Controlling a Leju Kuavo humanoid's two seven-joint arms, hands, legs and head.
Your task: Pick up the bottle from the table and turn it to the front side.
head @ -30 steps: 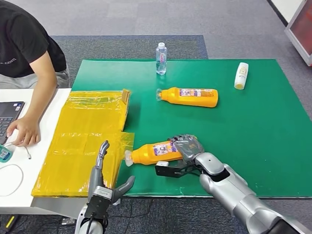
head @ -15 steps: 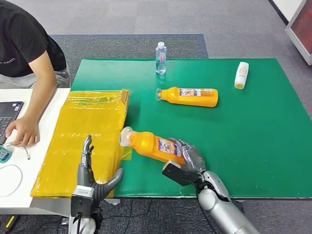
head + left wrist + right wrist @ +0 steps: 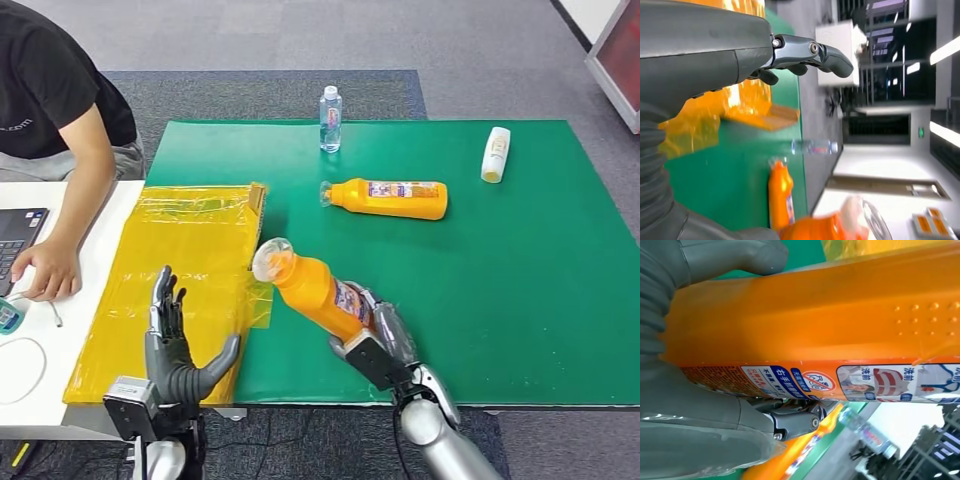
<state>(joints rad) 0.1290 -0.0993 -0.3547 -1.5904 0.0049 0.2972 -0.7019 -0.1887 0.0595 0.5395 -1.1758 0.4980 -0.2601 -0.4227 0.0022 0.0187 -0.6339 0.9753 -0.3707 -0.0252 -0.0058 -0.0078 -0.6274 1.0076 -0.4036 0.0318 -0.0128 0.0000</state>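
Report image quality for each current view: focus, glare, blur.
Head view: evenly lit and sharp; the plastic of the yellow bags shows sheen. Left wrist view: the held orange bottle is blurred and washed out at the edge, with bright ceiling lights beyond; the left hand is sharp. Right wrist view: the bottle's label is crisp, the background soft and overexposed.

The right hand [image 3: 375, 340] has lifted the orange bottle [image 3: 313, 290], cap tilting upward; the left hand [image 3: 177, 350] rose.

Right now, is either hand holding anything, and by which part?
The right hand grips the orange bottle by its lower body, near the base. The left hand holds nothing.
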